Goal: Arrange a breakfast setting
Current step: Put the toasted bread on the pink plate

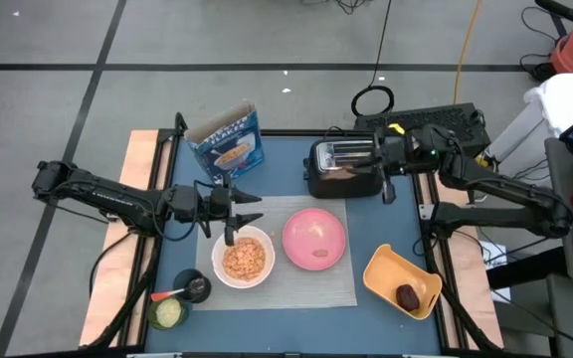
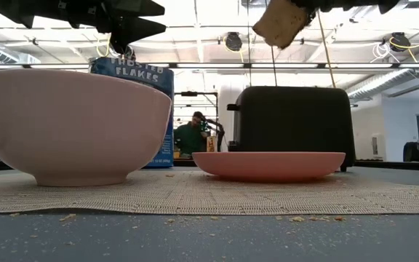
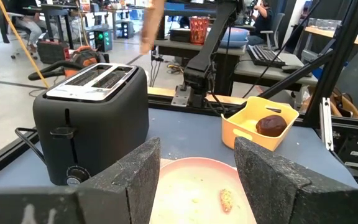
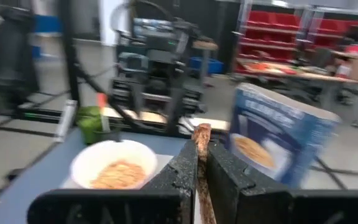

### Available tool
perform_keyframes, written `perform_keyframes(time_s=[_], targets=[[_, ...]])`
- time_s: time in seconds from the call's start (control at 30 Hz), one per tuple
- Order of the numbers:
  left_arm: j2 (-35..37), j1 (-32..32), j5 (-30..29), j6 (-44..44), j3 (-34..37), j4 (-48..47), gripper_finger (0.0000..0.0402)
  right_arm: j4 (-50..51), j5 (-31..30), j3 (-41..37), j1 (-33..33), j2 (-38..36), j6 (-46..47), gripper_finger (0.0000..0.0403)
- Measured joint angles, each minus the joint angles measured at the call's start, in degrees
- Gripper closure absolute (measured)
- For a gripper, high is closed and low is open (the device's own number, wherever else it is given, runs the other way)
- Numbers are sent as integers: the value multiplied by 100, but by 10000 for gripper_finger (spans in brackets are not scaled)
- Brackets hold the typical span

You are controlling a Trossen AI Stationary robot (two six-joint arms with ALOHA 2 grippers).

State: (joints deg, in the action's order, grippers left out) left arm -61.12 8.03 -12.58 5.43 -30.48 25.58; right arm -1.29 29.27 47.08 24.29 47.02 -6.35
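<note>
A white bowl (image 1: 243,259) of cereal and a pink plate (image 1: 314,239) sit side by side on the grey mat (image 1: 296,293). My right gripper (image 1: 386,171) is above the black toaster's front edge, shut on a brown toast slice (image 2: 281,23) held high above the table. My left gripper (image 3: 197,155) hovers open and level just over the bowl's far left rim (image 1: 229,239), with nothing between its fingers. A dark red fruit (image 1: 407,295) lies in the yellow dish (image 1: 391,267) at the near right. My right gripper pinches the toast slice between its two fingers, one on each flat face, with the slice's edge (image 4: 201,134) sticking out past the fingertips. The fingers come level from the table's right side. The slice is lifted clear, tilted, higher than the toaster's top.
The black toaster (image 1: 344,167) stands behind the plate. A blue cereal box (image 1: 227,142) stands at the far left of the mat. A small dark cup (image 1: 197,286) and a green cup (image 1: 170,313) sit at the near left. Crumbs lie on the plate (image 3: 226,199).
</note>
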Motion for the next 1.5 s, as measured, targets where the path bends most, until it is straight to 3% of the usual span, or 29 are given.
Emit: perform_keyframes(time_s=[0.17,0.67,1.13,1.37,1.5], targets=[[0,0,-1,-2,0,0,190,-494,546,1,-429,279,24,383],[0,-1,-2,-11,0,-2,190,-711,539,1,-1612,1282,-609,383],[0,0,0,-7,0,-4,190,-710,499,3,-2061,2253,-1417,383],[0,-2,0,2,0,-5,190,-704,-480,5,-2065,2698,-1587,383],[0,-1,0,0,0,-7,190,-702,-535,5,-2067,2977,-1646,383]])
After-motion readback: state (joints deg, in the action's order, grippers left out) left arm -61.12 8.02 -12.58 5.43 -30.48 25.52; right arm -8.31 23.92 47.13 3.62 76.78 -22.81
